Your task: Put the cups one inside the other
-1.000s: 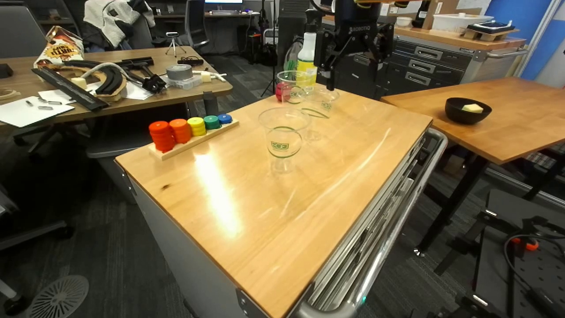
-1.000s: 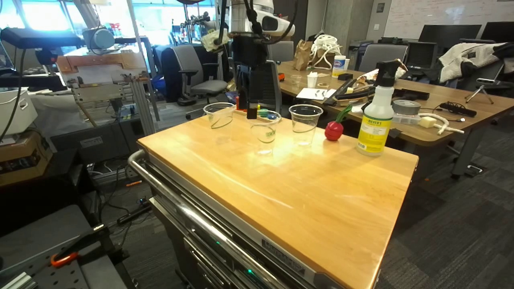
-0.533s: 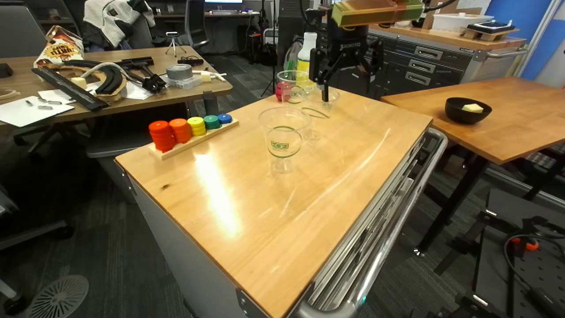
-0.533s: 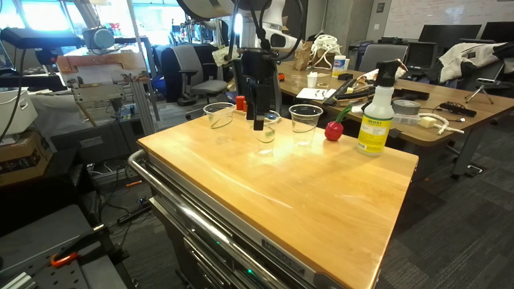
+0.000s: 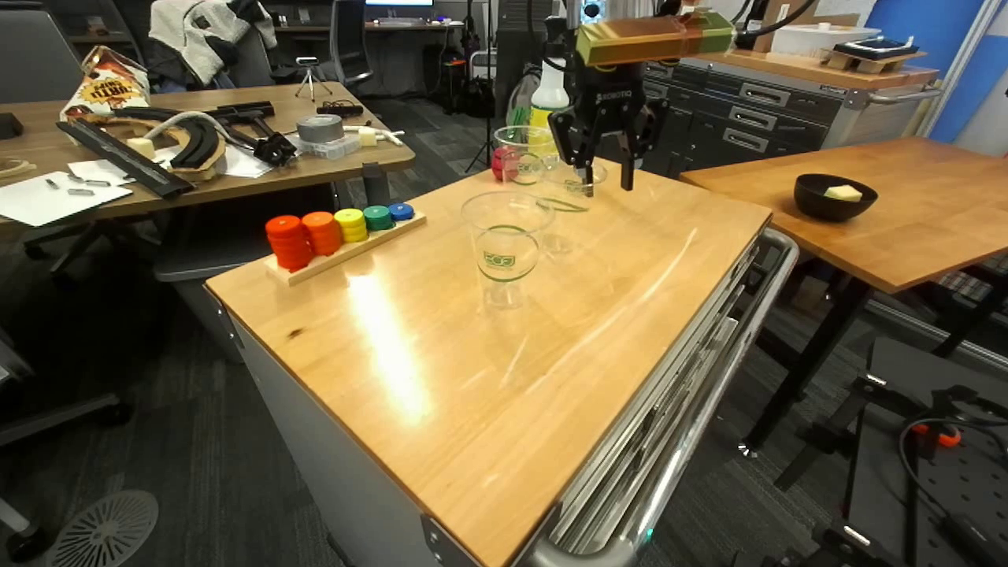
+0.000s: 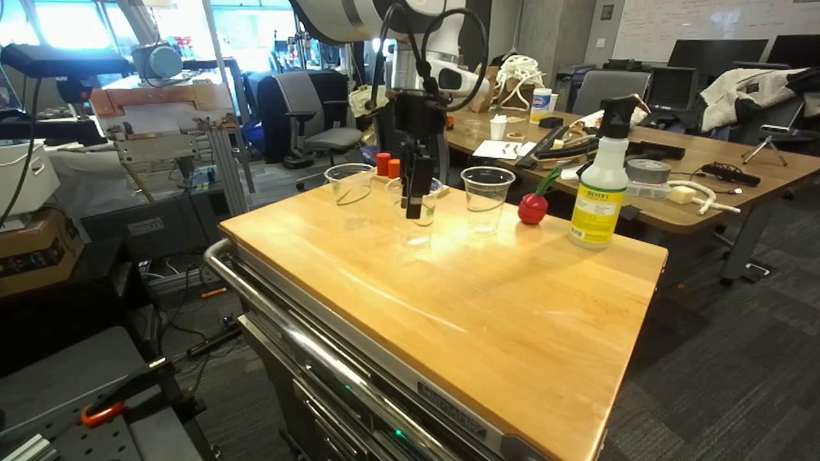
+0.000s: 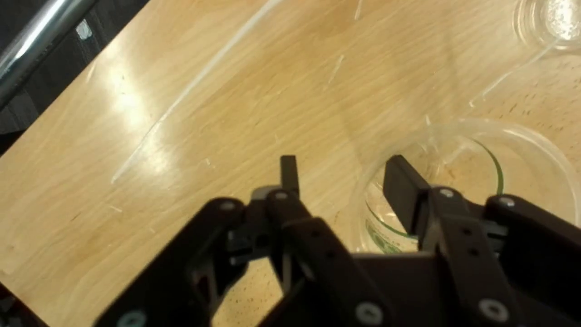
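Three clear plastic cups stand upright on the wooden cart top: a front cup (image 5: 505,256) (image 6: 350,186), a middle cup (image 5: 561,206) (image 6: 418,241) and a back cup (image 5: 523,155) (image 6: 487,198). My gripper (image 5: 607,186) (image 6: 410,210) is open at the middle cup's rim. In the wrist view my gripper (image 7: 340,163) has its right finger over or inside the middle cup's (image 7: 470,170) opening and its left finger outside, so the near rim lies between them. Whether a finger touches the wall cannot be told. Another cup's base (image 7: 547,22) shows upper right.
A spray bottle (image 6: 596,198) and a red radish toy (image 6: 532,209) stand beside the back cup. A stacking toy with coloured rings (image 5: 339,236) sits at the cart's edge. A metal handle (image 5: 709,425) runs along one side of the cart (image 5: 441,378).
My gripper has come down from above to the middle cup's rim, and its fingers look closer together in an exterior view. The middle cup has shifted or turned slightly.
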You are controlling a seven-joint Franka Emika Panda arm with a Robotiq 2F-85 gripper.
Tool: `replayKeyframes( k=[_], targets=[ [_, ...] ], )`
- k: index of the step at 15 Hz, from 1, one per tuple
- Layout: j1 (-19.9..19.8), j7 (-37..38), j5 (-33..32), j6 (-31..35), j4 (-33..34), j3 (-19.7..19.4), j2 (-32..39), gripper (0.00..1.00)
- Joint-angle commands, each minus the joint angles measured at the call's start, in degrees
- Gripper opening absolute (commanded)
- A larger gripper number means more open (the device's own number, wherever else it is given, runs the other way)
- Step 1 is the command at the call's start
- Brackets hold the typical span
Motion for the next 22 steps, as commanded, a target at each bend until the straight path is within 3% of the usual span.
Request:
replayKeyframes(
  k=[1, 4, 9, 15, 22],
  targets=[
    [1.37, 1.66, 1.41, 0.5, 1.29, -1.47, 1.13, 0.22],
    [1.18, 2.62, 3.39, 2.0, 0.93, -1.24, 1.36, 0.0],
    [1.52, 3.52, 5.77, 3.56, 0.54, -1.43, 0.08, 0.02],
    [2.2, 7.11, 4.39, -1.43, 0.8, -1.55, -5.05, 0.02],
    [3.46, 5.22, 10.6, -5.93, 4.41, 1.65, -12.24, 0.02]
  ],
)
